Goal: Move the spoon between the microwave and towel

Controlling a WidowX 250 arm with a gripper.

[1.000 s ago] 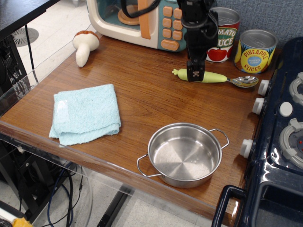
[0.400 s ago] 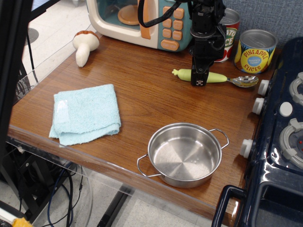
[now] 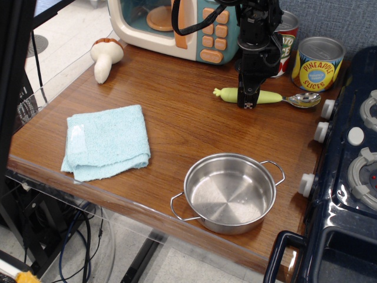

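The spoon (image 3: pixel 268 96) lies on the wooden table at the back right, its yellow-green handle pointing left and its metal bowl (image 3: pixel 305 99) pointing right towards the stove. My gripper (image 3: pixel 247 99) is down over the middle of the handle; a dark finger (image 3: pixel 247 94) stands in front of the handle and the other is hidden behind it. The spoon rests on the table. The cream and teal microwave (image 3: pixel 177 23) stands at the back, left of the gripper. The light blue towel (image 3: pixel 107 141) lies folded at the front left.
A steel pot (image 3: pixel 230 191) stands at the front right. A tomato can (image 3: pixel 285 41) and a pineapple can (image 3: pixel 317 62) stand behind the spoon. A toy mushroom (image 3: pixel 105 57) lies at the back left. The dark blue stove (image 3: pixel 347 171) borders the table's right side.
My gripper has moved slightly right and down onto the spoon's handle. The spoon's bowl has shifted very slightly. Nothing else has moved.
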